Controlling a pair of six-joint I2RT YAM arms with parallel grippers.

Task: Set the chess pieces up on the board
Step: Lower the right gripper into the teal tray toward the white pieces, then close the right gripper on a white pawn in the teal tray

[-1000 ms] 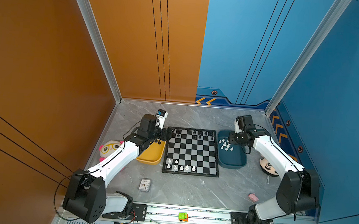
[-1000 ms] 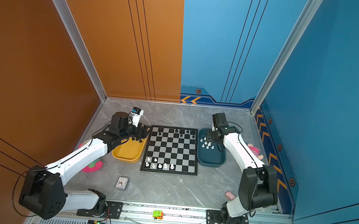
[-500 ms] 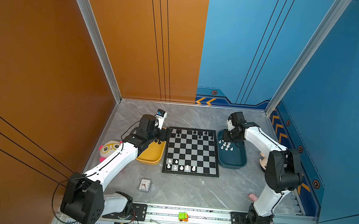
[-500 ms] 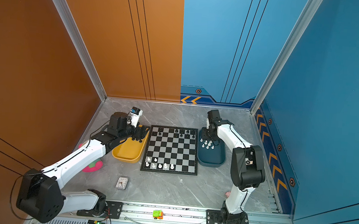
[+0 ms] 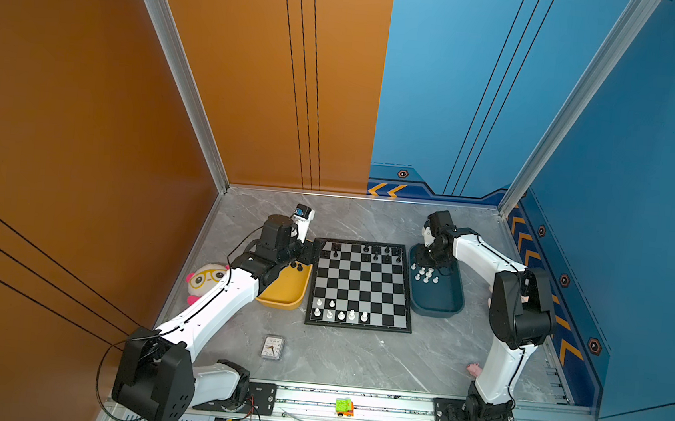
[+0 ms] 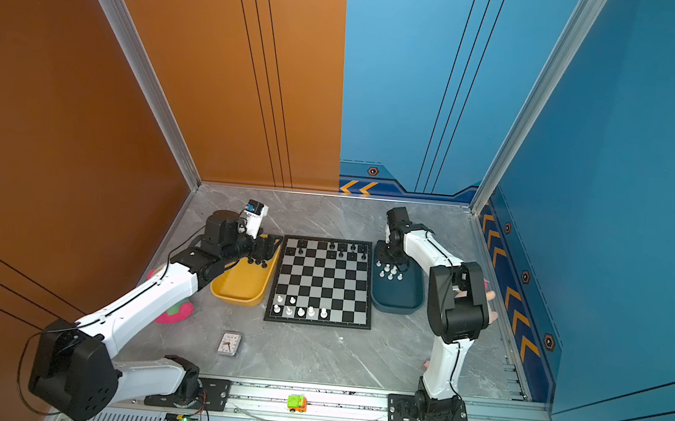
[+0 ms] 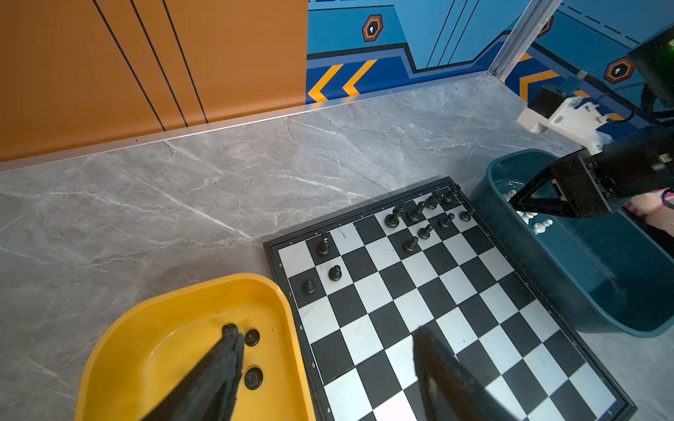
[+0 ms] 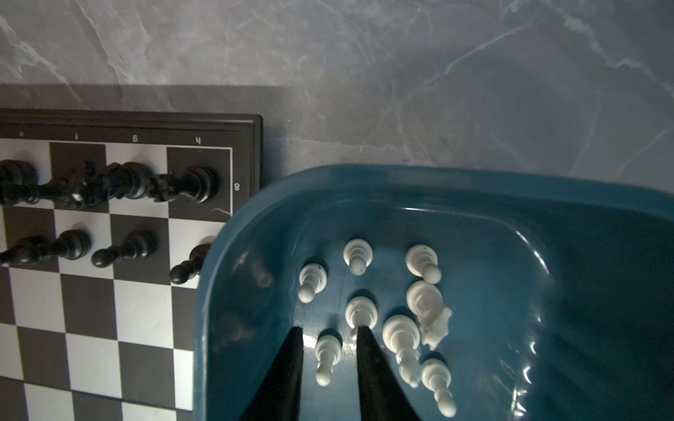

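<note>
Chess pieces (image 5: 375, 257) on the board (image 5: 361, 284): a bit over half set, by my count (pieces are tiny in both top views, so treat counts as rough). Clock directions are taken on the board as seen from above.

Done: ten or eleven black men (image 7: 411, 243) stand in the two rows at 12 o'clock, with holes toward 11 o'clock. Seven white men (image 5: 341, 315) stand in the two rows at 6 o'clock, all bunched toward 7; the 5 o'clock side is bare.

Left: at least three black men sit in the yellow tray (image 7: 146, 346) at the board's 9 o'clock. About eight white ones stand in the teal tray (image 8: 255, 218) at 3 o'clock.

Right gripper (image 8: 330, 329) is down in the teal tray, jaws narrow, straddling a white pawn (image 8: 327, 355). Teal shows on both sides of the pawn, so no pinch yet, nothing held. Left gripper (image 7: 325, 333) hangs over the yellow tray's board-side rim, jaws spread wide, empty. Both fingers hang well above the tray and board.

Step in hand looks like the next white pawn pick.
</note>
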